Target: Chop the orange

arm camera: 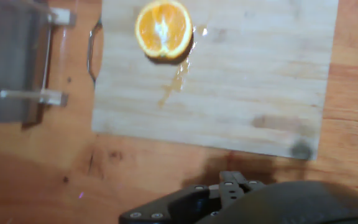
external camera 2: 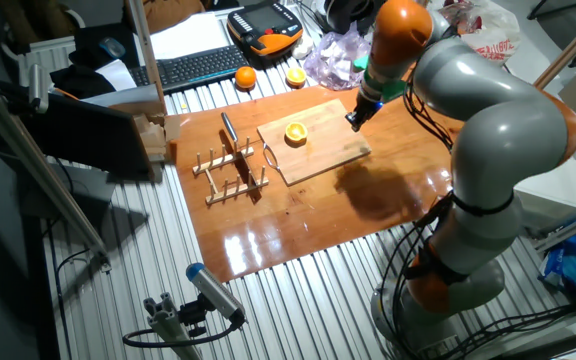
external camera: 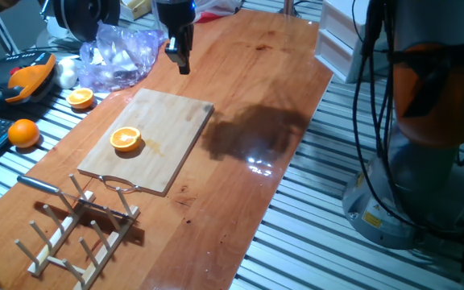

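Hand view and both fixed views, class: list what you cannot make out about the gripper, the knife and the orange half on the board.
- Gripper: fingertips are cut off by the bottom edge in the hand view, but the fixed views show it shut.
- Knife in the rack: its blade is blurred in the hand view and cut off by the top edge.
- Orange half on the cutting board: its peel side faces down, hidden in every view.

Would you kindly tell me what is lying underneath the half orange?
The half orange sits cut face up on the wooden cutting board, with a thin streak of juice trailing from it. The board directly beneath the fruit is covered, so nothing there can be seen.
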Controlling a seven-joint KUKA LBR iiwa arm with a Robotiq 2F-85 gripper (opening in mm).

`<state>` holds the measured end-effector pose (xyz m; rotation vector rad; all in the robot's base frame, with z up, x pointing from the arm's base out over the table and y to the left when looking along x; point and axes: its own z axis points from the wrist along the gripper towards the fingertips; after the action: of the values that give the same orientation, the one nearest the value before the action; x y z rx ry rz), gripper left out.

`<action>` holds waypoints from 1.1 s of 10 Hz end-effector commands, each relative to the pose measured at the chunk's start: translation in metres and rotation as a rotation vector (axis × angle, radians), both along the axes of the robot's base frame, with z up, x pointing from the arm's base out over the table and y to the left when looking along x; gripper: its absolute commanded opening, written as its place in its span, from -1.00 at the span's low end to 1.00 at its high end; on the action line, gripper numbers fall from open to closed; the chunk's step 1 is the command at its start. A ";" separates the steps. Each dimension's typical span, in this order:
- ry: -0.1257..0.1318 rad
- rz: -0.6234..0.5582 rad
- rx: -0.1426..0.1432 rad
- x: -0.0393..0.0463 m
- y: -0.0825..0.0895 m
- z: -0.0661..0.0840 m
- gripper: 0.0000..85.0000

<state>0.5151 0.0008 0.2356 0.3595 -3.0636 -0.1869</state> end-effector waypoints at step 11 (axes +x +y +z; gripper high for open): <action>0.051 -0.073 -0.054 0.0595 0.213 0.021 -1.00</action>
<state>0.5742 0.1071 0.2546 0.2309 -3.0272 -0.1143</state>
